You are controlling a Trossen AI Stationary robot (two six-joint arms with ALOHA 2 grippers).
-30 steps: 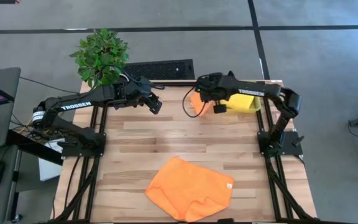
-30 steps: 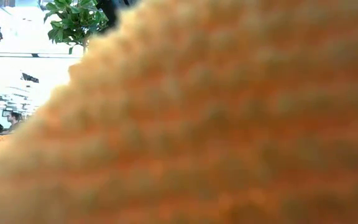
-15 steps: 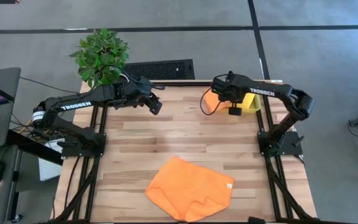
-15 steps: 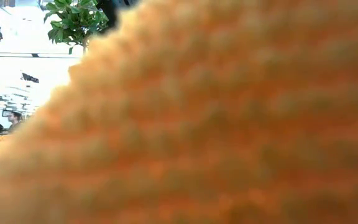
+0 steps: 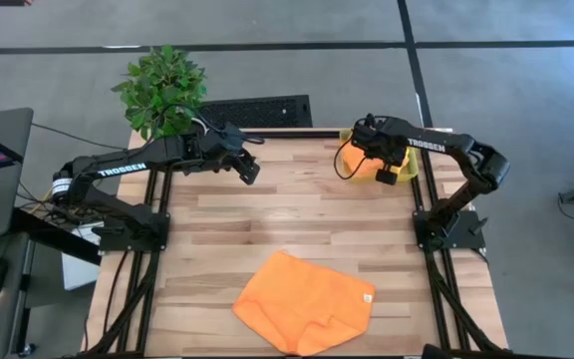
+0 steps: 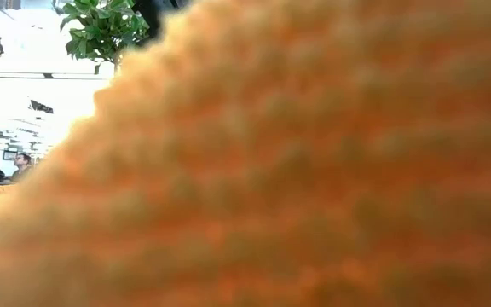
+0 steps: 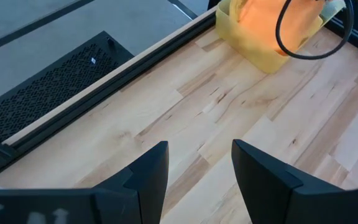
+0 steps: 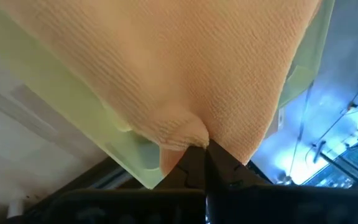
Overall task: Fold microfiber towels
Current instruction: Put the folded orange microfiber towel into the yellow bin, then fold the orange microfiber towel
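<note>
**Carrying a folded orange towel into the bin**

Pinched shut on a folded orange towel (image 8: 166, 81), the right gripper (image 5: 370, 160) has carried it sideways over the yellow bin (image 5: 397, 168), likely to drop it. Another orange towel (image 5: 304, 301) lies unfolded at the near edge. The left gripper (image 7: 199, 177) waits open.

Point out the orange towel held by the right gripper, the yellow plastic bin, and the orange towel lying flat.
Held orange microfiber towel (image 8: 166, 68): right wrist view, middle of cloth.
Translucent yellow plastic bin (image 7: 248, 48): left wrist view, near wall.
Flat orange microfiber towel (image 5: 302, 302): high view, centre.
</note>
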